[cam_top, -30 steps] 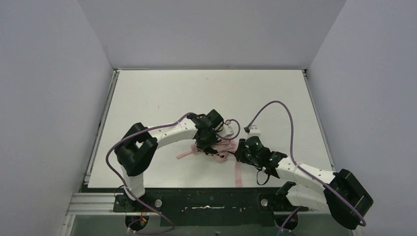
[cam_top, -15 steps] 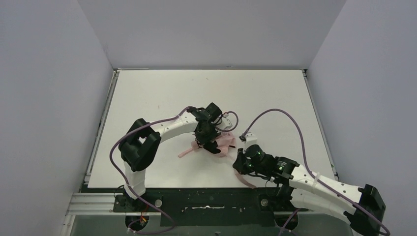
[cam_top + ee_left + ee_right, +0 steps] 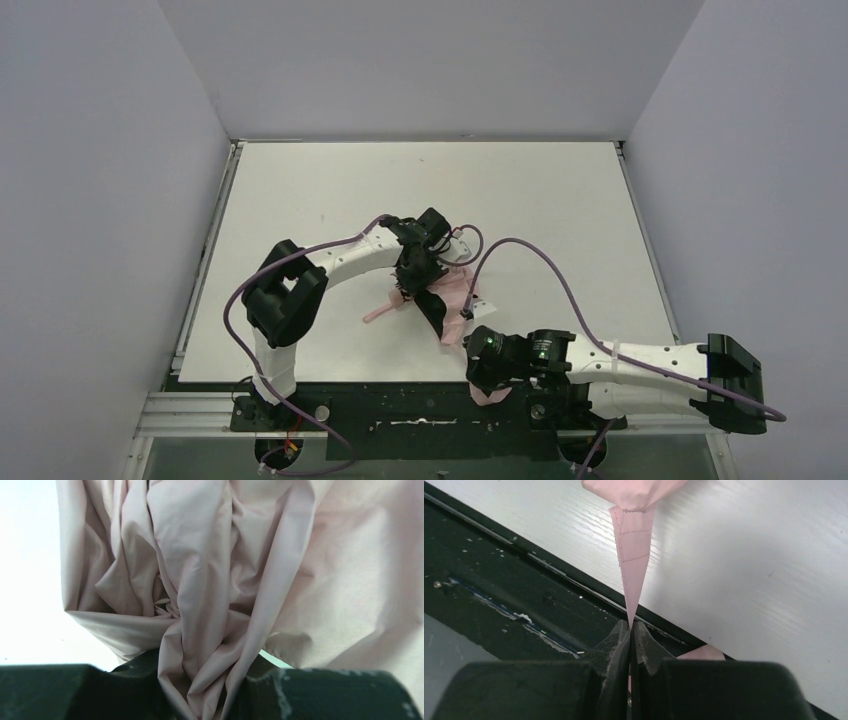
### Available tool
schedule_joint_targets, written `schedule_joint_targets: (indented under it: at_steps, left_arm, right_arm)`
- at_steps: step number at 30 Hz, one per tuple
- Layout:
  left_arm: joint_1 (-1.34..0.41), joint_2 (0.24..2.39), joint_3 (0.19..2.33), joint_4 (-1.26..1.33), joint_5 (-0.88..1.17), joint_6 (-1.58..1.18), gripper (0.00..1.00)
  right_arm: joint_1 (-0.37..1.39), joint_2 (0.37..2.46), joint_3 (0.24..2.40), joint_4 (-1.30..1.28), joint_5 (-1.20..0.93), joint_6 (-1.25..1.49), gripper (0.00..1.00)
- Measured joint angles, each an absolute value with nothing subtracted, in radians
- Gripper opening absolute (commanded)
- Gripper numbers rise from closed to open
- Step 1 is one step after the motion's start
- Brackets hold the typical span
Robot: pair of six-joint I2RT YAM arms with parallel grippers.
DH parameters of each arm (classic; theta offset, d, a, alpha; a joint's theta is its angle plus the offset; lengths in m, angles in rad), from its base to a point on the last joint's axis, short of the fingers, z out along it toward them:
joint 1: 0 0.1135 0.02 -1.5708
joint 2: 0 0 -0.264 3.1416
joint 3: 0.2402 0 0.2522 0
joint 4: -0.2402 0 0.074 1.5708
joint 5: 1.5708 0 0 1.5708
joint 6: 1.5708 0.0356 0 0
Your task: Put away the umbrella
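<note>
The pale pink umbrella [image 3: 452, 300] lies crumpled on the white table near its front edge. Its folds fill the left wrist view [image 3: 210, 580]. My left gripper [image 3: 418, 285] is shut on a bunch of the umbrella's fabric [image 3: 205, 680]. My right gripper [image 3: 487, 368] is at the table's front edge, shut on the umbrella's pink strap [image 3: 631, 550], which runs taut from the fabric to the jaws. The strap's loose end [image 3: 490, 395] hangs over the black rail. The handle, shaft and ribs are hidden.
The white table [image 3: 330, 190] ends at a black front rail [image 3: 400, 405], seen close in the right wrist view [image 3: 499, 570]. Purple cables [image 3: 545, 255] loop over the table by both arms. Grey walls stand on three sides.
My right gripper has pulled back toward the front edge with the strap, drawing it taut. The umbrella's fabric has spread toward the right arm. The left gripper has barely moved.
</note>
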State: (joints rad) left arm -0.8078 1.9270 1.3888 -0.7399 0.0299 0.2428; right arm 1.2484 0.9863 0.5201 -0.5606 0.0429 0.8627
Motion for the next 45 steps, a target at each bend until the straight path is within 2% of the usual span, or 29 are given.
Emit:
schedule_joint_targets:
  at_steps: [10, 20, 25, 30, 32, 34, 39, 41, 45]
  left_arm:
    - [-0.813, 1.927, 1.389, -0.752, 0.062, 0.229, 0.00]
    - [-0.838, 1.927, 1.388, -0.747, 0.045, 0.230, 0.00]
    - [-0.847, 1.927, 1.388, -0.744, 0.060, 0.228, 0.00]
    - [-0.854, 1.927, 1.388, -0.733, 0.073, 0.225, 0.00]
    - [-0.854, 1.927, 1.388, -0.733, 0.064, 0.226, 0.00]
    - [-0.854, 1.927, 1.388, -0.733, 0.051, 0.228, 0.00]
    - [-0.844, 1.927, 1.388, -0.730, -0.015, 0.249, 0.00]
    - [-0.842, 1.927, 1.386, -0.723, -0.039, 0.256, 0.00]
    - [-0.846, 1.918, 1.364, -0.694, -0.068, 0.273, 0.00]
  right_arm:
    - [1.350, 1.030, 0.542, -0.675, 0.215, 0.992, 0.00]
    - [1.356, 0.860, 0.550, -0.778, 0.299, 1.052, 0.00]
    - [1.356, 0.872, 0.686, -0.968, 0.414, 1.071, 0.00]
    - [1.360, 0.977, 0.886, -1.087, 0.495, 1.037, 0.00]
    - [1.390, 1.030, 0.887, -1.103, 0.486, 1.006, 0.05]
    - [1.442, 1.085, 0.862, -1.094, 0.455, 0.971, 0.14]
    - [1.574, 1.164, 0.790, -1.010, 0.325, 0.886, 0.44]
    - [1.591, 1.135, 0.777, -0.958, 0.287, 0.857, 0.49]
    - [1.568, 0.966, 0.776, -0.885, 0.283, 0.829, 0.50]
